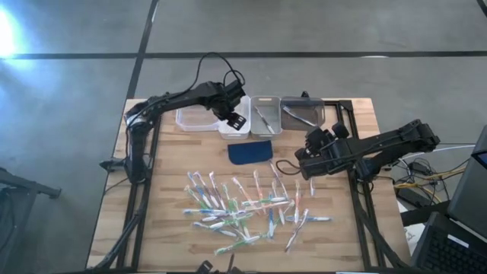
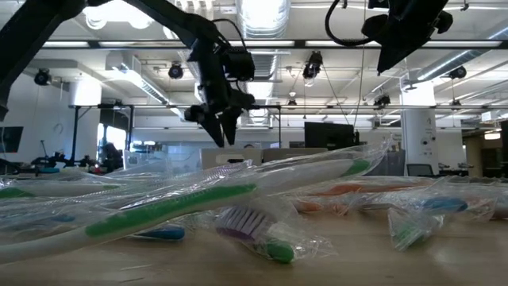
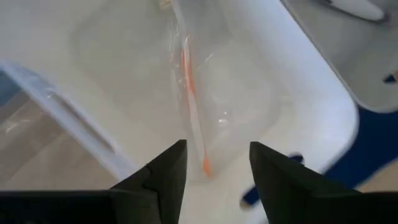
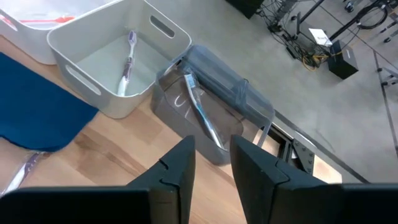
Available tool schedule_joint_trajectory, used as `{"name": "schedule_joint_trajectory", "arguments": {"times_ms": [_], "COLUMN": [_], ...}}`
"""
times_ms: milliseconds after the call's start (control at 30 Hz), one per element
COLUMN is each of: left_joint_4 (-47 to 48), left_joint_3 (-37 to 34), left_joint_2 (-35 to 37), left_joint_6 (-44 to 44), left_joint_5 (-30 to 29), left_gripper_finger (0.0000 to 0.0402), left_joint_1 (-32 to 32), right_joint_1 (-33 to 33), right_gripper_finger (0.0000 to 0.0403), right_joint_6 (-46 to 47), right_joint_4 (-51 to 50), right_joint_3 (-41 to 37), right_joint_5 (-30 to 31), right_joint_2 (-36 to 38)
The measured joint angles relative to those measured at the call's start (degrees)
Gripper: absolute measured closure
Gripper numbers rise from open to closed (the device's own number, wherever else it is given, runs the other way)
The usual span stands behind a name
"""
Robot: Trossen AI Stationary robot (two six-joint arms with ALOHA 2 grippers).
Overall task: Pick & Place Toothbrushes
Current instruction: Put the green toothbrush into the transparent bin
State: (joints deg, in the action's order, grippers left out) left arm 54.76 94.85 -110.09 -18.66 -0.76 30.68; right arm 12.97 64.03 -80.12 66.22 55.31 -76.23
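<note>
Wooden worktop (image 1: 358,228): most toothbrushes (image 1: 243,209) unsorted mid-worktop; few binned. Left tool (image 1: 237,120), spread, over white bin (image 3: 298,112) holding orange brush (image 3: 189,93). Right tool (image 1: 310,144) empty, fingers narrowly apart.

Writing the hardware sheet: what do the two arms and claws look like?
Both arms are dark, near-black jointed links. The left arm carries a looping black cable above its wrist. The right arm is bulkier near its wrist. The left claw and the right claw each have two dark, wedge-shaped fingers. Small white marks visible on the left claw.
</note>
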Motion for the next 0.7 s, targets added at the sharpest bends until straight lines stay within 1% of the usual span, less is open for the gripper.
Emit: {"name": "schedule_joint_trajectory", "arguments": {"times_ms": [100, 433, 600, 700], "left_joint_4": [2.3, 4.0, 4.7, 4.8], "left_joint_3": [0.6, 0.6, 0.5, 0.5], "left_joint_2": [1.6, 9.0, 12.8, 15.2], "left_joint_6": [0.5, 0.5, 0.5, 0.5], "left_joint_5": [0.0, -0.1, -0.3, -0.6], "left_gripper_finger": [0.0223, 0.0223, 0.0223, 0.0223], "left_joint_1": [-0.3, -1.6, -3.4, -4.8], "right_joint_1": [0.0, 0.0, 0.0, 0.0], "right_gripper_finger": [0.0320, 0.0348, 0.0356, 0.0353], "right_joint_6": [0.0, 0.0, 0.0, 0.0], "right_joint_4": [0.1, 0.2, 0.4, 1.0], "right_joint_3": [0.0, 0.0, 0.0, 0.0], "right_joint_5": [0.0, 0.0, 0.0, 0.0], "right_joint_2": [0.0, 0.0, 0.0, 0.0]}}
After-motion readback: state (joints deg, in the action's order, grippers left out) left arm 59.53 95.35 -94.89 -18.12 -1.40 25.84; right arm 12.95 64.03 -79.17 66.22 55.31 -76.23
